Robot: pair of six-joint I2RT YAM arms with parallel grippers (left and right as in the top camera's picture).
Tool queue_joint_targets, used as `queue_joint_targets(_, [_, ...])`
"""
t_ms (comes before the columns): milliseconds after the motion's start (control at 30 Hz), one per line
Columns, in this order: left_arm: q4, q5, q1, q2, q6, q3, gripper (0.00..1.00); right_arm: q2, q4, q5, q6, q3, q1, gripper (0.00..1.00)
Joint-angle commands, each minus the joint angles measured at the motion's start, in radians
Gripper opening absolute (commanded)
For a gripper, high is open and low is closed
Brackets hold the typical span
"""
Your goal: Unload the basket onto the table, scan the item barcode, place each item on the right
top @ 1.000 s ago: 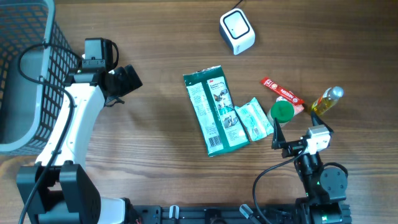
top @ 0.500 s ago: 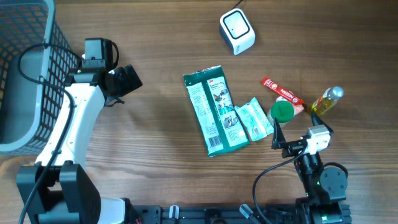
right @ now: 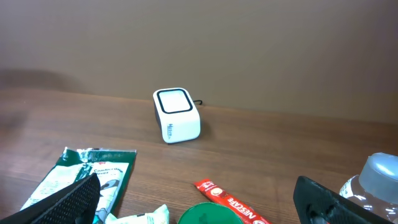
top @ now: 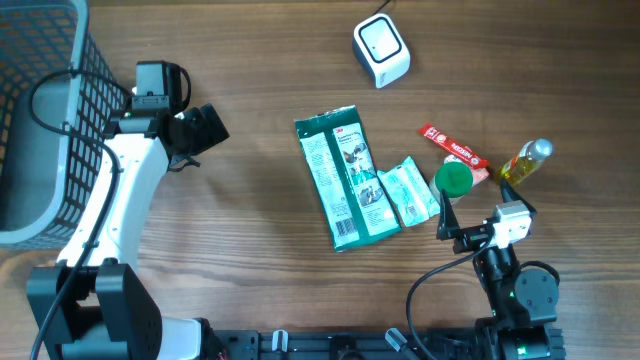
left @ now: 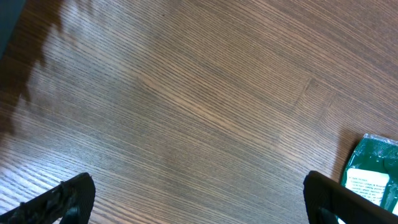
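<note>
– While both sets of fingers stand spread and empty, what lies where?
– Left gripper [left: 199,202] near grey wire basket [top: 30,120], upper left; green flat plastic packet [top: 345,178] marked 3M, centre; white cube scanner [top: 381,50], top; red Nescafé stick [top: 455,153], right, above right gripper [right: 199,208].

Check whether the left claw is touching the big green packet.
Apart. The overhead view shows a wide strip of bare table between the left claw and the big green packet.

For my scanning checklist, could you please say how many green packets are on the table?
2: the large green packet at the overhead view's centre, and the small green packet against its right side. None appears hidden.
</note>
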Motion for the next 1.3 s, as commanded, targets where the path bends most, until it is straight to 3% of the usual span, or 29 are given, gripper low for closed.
queue_joint_targets(0, [0.002, -0.006, 0.003, 0.008, 0.019, -0.002, 1.0, -0.011, 0.002, 0.016, -0.018, -0.001, -0.005, 1.0])
queue_joint_targets(467, [0.002, -0.006, 0.001, -0.035, 0.019, -0.002, 1.0, -0.011, 0.001, 0.016, -0.018, -0.001, -0.005, 1.0])
queue_joint_targets(833, [0.002, -0.006, 0.001, -0.613, 0.019, -0.002, 1.0, -0.011, 0.002, 0.016, -0.018, -0.001, -0.005, 1.0])
queue_joint_targets(1267, [-0.068, -0.006, 0.001, -0.971, 0.02, -0.062, 1.0, -0.011, 0.002, 0.016, -0.018, -0.001, -0.005, 1.0])
